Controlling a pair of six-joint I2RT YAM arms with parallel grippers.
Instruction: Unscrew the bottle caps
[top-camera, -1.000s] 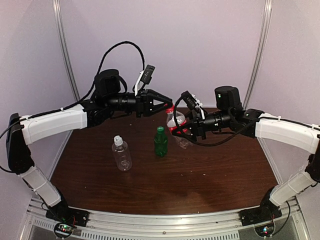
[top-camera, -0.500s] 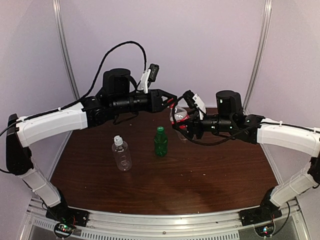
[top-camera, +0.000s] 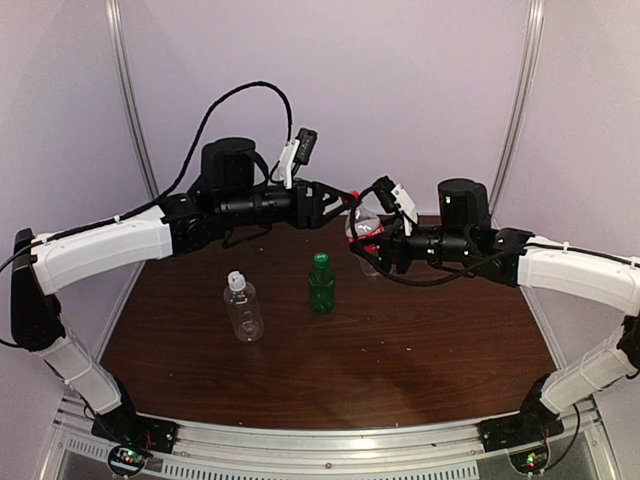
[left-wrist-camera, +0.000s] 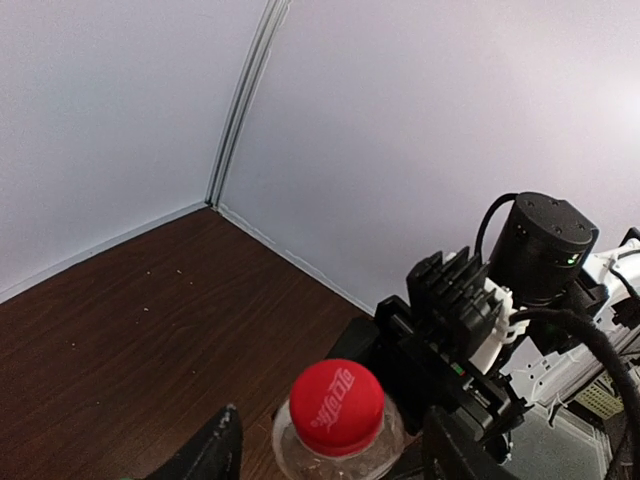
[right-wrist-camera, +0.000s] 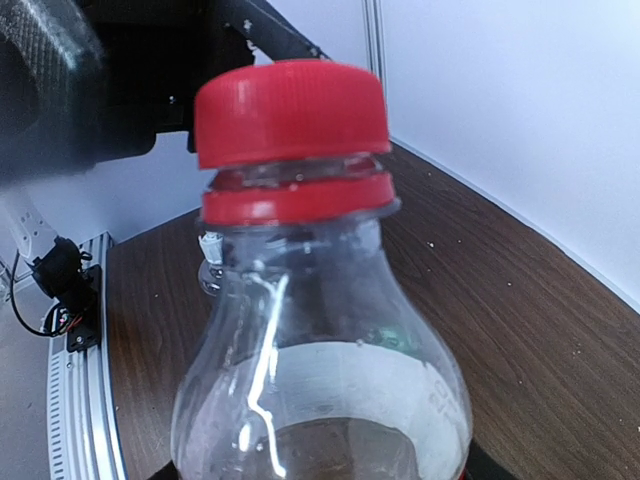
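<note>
My right gripper (top-camera: 374, 246) is shut on the clear bottle with the red label (top-camera: 366, 229), holding it tilted above the table at the back. In the right wrist view this bottle (right-wrist-camera: 320, 370) fills the picture and hides the fingers. Its red cap (left-wrist-camera: 336, 405) (right-wrist-camera: 290, 110) sits on the neck above a red ring. My left gripper (top-camera: 343, 203) (left-wrist-camera: 332, 425) is open, one finger on each side of the red cap, with a gap on both sides. The green bottle (top-camera: 321, 286) with its green cap and the wider clear bottle (top-camera: 243, 310) with its white cap (top-camera: 235, 280) stand upright on the table.
The dark wooden table (top-camera: 400, 350) is closed in by pale walls at the back and sides, with metal posts (top-camera: 130, 110) in the corners. A cable loops above the left wrist (top-camera: 240, 95). Both standing bottles are below and left of the grippers.
My left gripper has opened and let go of the red cap. The right gripper has carried the bottle a little toward the back. The other two bottles have not moved.
</note>
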